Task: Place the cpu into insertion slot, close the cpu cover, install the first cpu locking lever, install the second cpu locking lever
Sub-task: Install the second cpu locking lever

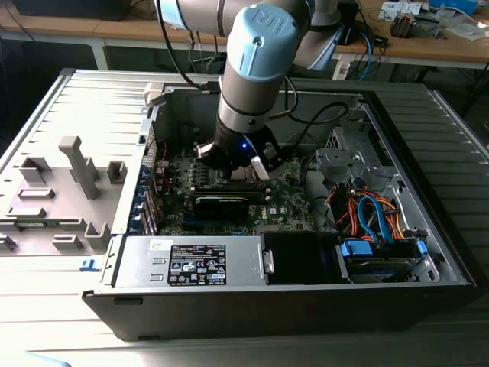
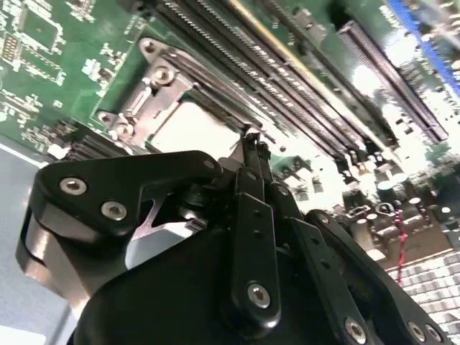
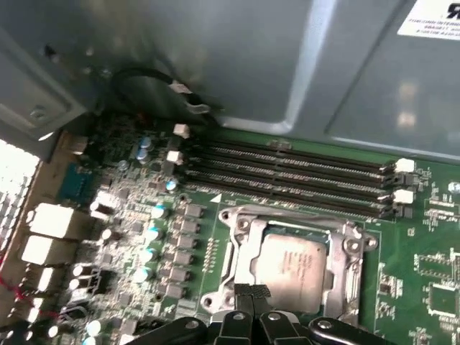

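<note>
Already the dull silver-grey square cpu (image 3: 287, 267) sits in its socket under the thin silvery cpu cover (image 3: 343, 248), and my black pincer (image 3: 251, 293), fingers pressed together, holds nothing at the frame's edge. Pushing off-line, I judge, could scrape the green board.

Exterior view high over open computer case (image 1: 306, 298), both wrist views close above the insertion slot (image 3: 291, 262).
</note>
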Tool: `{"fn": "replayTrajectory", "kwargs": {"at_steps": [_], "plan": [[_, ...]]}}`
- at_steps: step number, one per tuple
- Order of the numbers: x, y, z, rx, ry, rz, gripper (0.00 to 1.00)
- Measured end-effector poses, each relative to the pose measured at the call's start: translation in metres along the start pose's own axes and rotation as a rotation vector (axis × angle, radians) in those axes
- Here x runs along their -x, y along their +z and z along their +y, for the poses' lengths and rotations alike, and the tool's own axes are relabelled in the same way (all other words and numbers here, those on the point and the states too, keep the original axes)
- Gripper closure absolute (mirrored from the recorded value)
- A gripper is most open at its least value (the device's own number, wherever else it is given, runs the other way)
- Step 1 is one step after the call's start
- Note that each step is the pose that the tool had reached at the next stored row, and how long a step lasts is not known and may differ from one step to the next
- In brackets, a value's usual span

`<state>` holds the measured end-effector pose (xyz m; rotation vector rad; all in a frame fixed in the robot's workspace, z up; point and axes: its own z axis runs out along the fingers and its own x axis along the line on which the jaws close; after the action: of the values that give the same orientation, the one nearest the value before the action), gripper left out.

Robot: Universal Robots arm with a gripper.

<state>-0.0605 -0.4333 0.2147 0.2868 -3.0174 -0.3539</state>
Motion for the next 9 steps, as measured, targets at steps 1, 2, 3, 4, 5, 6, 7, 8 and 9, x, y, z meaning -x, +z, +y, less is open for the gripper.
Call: {"fn": "replayTrajectory", "kwargs": {"at_steps": [1,2,3,4,5,6,7,8,9], "plan": [[0.0015,0.0007,0.0029,-0.0082,0.001,0.0017,0.89],[0.0031,0.0015,0.0069,-0.0294,0.003,0.0058,0.89],[0.0043,0.0022,0.0099,-0.053,0.006,0.0101,0.89],[0.005,0.0027,0.0122,-0.0733,0.008,0.0137,0.89],[0.006,0.0034,0.0153,-0.0982,0.011,0.0181,0.89],[0.0067,0.0035,0.0176,-0.1151,0.013,0.0212,0.89],[0.0072,0.0031,0.0197,-0.1299,0.015,0.0239,0.89],[0.0077,0.0026,0.0213,-0.14,0.016,0.0256,0.89],[0.0083,0.0019,0.0231,-0.1508,0.017,0.0276,0.89]]}}
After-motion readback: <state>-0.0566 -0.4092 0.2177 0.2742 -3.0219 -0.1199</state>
